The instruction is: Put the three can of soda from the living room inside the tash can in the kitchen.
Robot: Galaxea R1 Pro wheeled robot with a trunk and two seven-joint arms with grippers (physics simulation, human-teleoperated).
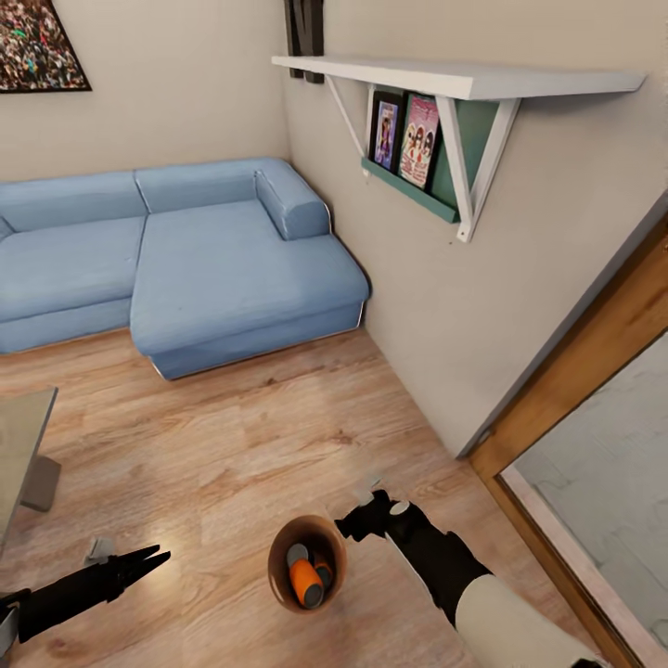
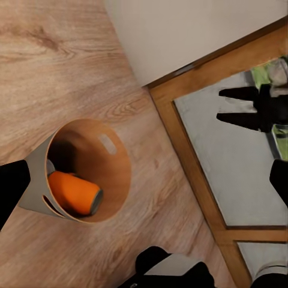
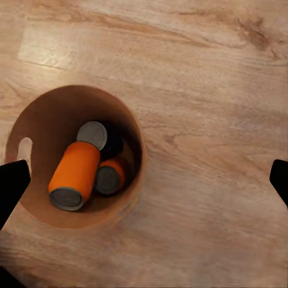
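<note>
Cans (image 3: 84,171) lie inside the bin (image 1: 281,577) on the floor (image 1: 232,436); left gripper (image 1: 148,559) and right gripper (image 1: 357,520) both hang open.

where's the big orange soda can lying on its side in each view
Head view: the orange soda can with grey metal ends lies in the round brown-lined bin, bottom centre.
Left wrist view: lower left, inside the bin.
Right wrist view: left of centre, inside the bin.
Shared landmark: the bin's brown rim on the light wood floor.
</note>
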